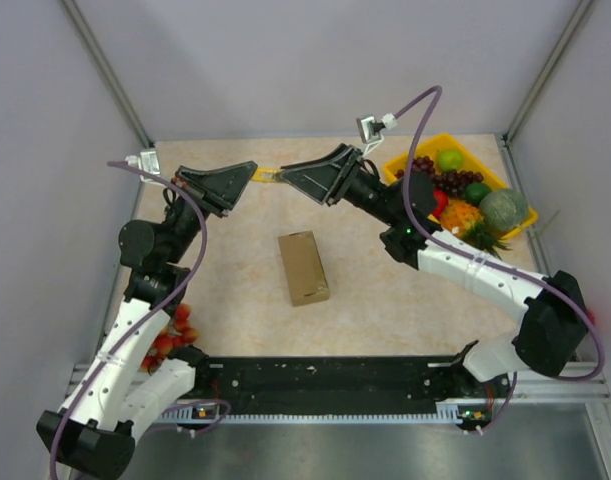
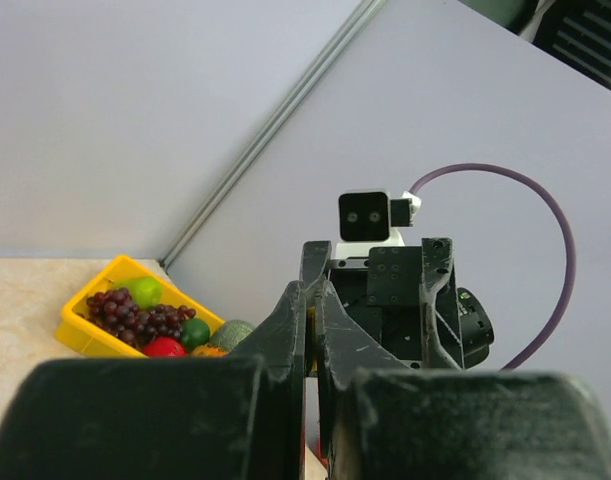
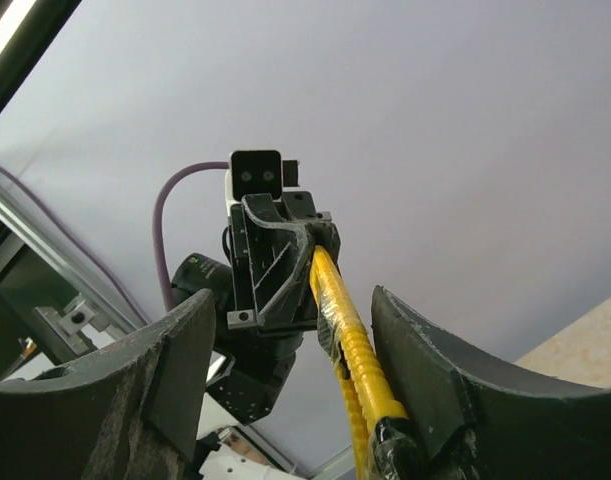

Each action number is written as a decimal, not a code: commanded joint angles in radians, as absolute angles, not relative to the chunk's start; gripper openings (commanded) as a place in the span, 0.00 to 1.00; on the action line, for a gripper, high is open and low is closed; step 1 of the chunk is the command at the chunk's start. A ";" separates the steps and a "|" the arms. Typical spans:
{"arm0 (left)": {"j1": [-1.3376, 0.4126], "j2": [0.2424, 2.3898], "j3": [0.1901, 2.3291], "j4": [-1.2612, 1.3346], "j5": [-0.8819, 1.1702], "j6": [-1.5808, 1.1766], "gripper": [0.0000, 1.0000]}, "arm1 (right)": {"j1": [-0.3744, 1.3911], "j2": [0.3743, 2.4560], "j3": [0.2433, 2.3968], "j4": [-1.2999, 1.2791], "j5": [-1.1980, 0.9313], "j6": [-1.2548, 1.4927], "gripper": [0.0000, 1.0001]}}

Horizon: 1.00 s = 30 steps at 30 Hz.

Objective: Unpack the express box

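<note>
Left gripper (image 1: 253, 174), clamped on a yellow ribbed rod (image 3: 347, 335), faces the open-jawed right gripper (image 1: 284, 174) above the closed brown express box (image 1: 303, 267).

Overhead view; wrist cameras face-to-face

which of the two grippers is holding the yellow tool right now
The left gripper: its jaws are shut on the yellow tool, while the right gripper is open around it.

No text, label, brand or number can be read in any view. The express box (image 1: 303, 267) shows plain brown faces; any marks are too small to tell
</note>
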<state>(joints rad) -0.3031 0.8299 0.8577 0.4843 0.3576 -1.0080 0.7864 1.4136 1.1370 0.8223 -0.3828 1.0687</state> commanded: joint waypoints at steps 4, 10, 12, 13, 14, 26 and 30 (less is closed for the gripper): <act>-0.341 0.805 0.845 0.591 0.276 -0.910 0.00 | 0.815 1.433 1.203 0.827 -0.413 1.101 0.61; -0.365 0.807 0.835 0.597 0.250 -0.894 0.00 | 0.816 1.445 1.223 0.816 -0.411 1.106 0.47; -0.370 0.804 0.827 0.594 0.236 -0.890 0.00 | 0.816 1.447 1.224 0.816 -0.407 1.106 0.42; -0.373 0.802 0.825 0.594 0.236 -0.890 0.00 | 0.816 1.448 1.224 0.816 -0.405 1.106 0.40; -0.374 0.802 0.822 0.595 0.238 -0.890 0.00 | 0.816 1.448 1.224 0.816 -0.403 1.106 0.38; -0.382 0.758 0.790 0.558 0.221 -0.882 0.00 | 0.816 1.465 1.232 0.824 -0.396 1.117 0.44; -0.382 0.752 0.785 0.551 0.218 -0.879 0.00 | 0.816 1.471 1.239 0.825 -0.406 1.121 0.33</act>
<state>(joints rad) -0.3752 0.7689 0.7902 0.5426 0.2180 -0.8951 0.8047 1.4631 1.1687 0.7765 -0.3946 1.1145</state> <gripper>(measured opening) 0.032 0.376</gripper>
